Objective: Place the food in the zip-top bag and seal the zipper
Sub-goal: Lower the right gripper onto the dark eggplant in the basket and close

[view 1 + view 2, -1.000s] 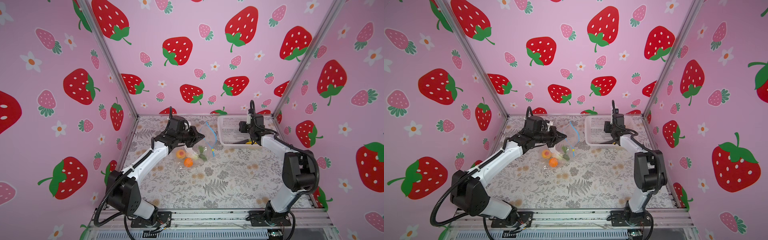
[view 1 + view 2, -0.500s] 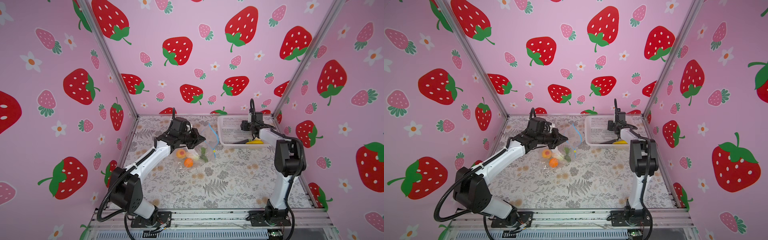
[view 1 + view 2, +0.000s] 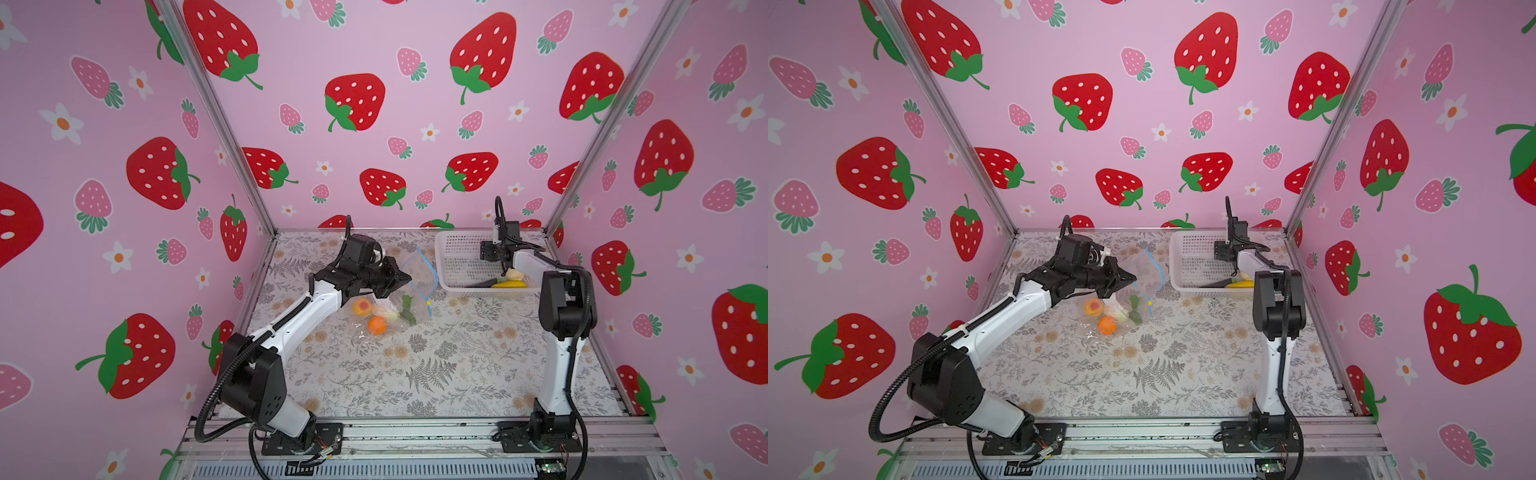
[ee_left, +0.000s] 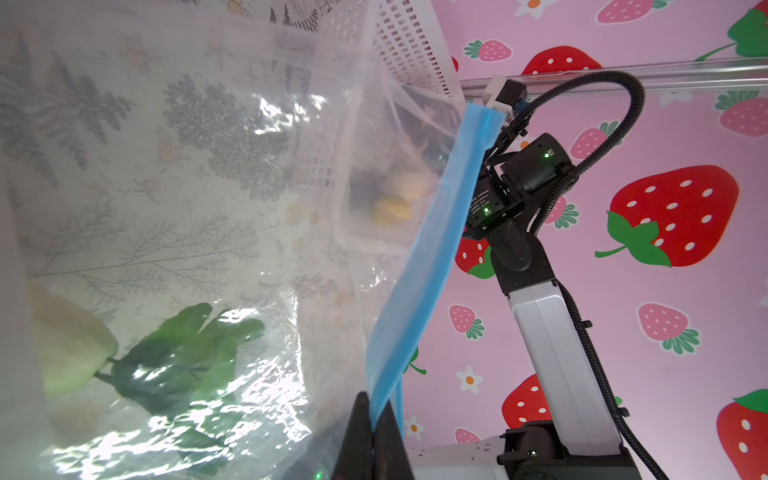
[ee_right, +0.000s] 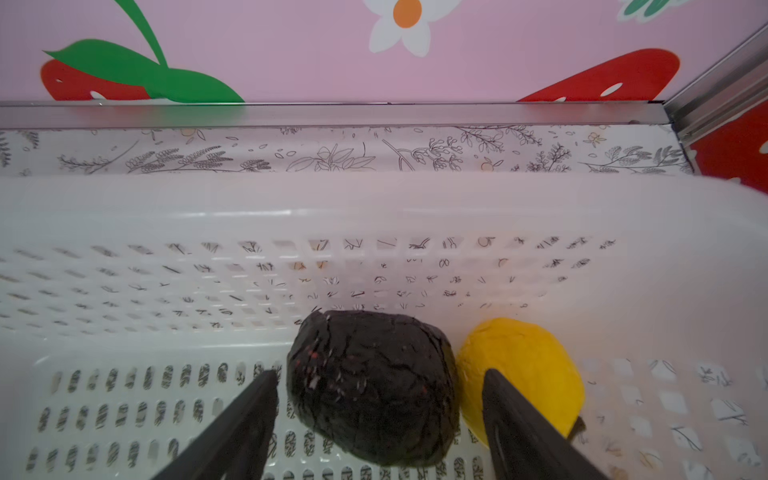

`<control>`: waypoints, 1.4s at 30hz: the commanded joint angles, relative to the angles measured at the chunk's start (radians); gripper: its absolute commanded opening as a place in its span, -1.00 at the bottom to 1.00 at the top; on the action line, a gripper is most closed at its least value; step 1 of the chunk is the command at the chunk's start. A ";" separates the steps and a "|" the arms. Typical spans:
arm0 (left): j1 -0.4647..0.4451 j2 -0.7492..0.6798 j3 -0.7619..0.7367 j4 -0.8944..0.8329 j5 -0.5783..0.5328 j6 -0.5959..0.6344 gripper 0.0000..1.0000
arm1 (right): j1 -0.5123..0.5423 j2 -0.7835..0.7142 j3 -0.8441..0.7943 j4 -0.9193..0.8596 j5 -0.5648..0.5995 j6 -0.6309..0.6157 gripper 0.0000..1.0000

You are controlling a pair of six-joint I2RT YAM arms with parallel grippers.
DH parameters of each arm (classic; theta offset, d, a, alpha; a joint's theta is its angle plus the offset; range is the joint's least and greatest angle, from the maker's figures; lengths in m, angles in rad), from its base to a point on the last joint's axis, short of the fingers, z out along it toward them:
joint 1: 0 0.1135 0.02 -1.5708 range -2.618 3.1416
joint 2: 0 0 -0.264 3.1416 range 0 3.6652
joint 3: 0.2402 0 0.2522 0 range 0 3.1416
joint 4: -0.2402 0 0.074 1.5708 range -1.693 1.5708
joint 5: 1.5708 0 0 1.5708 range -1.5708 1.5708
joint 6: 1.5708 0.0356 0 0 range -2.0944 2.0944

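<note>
Carefully close the right gripper (image 5: 379,374), jaws wide astride the avocado (image 5: 370,390), one in front of the yellow fruit (image 5: 528,361) beside it; left gripper (image 4: 374,409) jaws pinch the zipper (image 4: 432,249).

text: none legible | right arm joint (image 4: 484,203): tiny white print; unreadable

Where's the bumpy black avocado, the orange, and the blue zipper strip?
avocado (image 5: 370,386): right wrist view, middle of its dark skin.
orange (image 3: 377,325): in a top view, centre of the fruit.
zipper (image 4: 432,257): left wrist view, midway along the blue strip.
</note>
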 commanded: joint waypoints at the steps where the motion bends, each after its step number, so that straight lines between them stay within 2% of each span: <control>1: -0.003 0.012 0.047 -0.017 0.015 0.009 -1.00 | -0.006 0.033 0.052 -0.053 0.026 -0.026 0.62; 14: -0.005 0.010 0.050 -0.020 0.009 0.009 -1.00 | -0.006 0.121 0.172 -0.116 0.008 -0.021 0.66; 25: -0.005 0.012 0.053 -0.023 0.012 0.011 -1.00 | -0.003 0.166 0.223 -0.132 -0.034 -0.005 0.60; 42: -0.005 0.008 0.050 -0.025 0.013 0.013 -1.00 | 0.007 0.160 0.228 -0.132 -0.074 0.020 0.29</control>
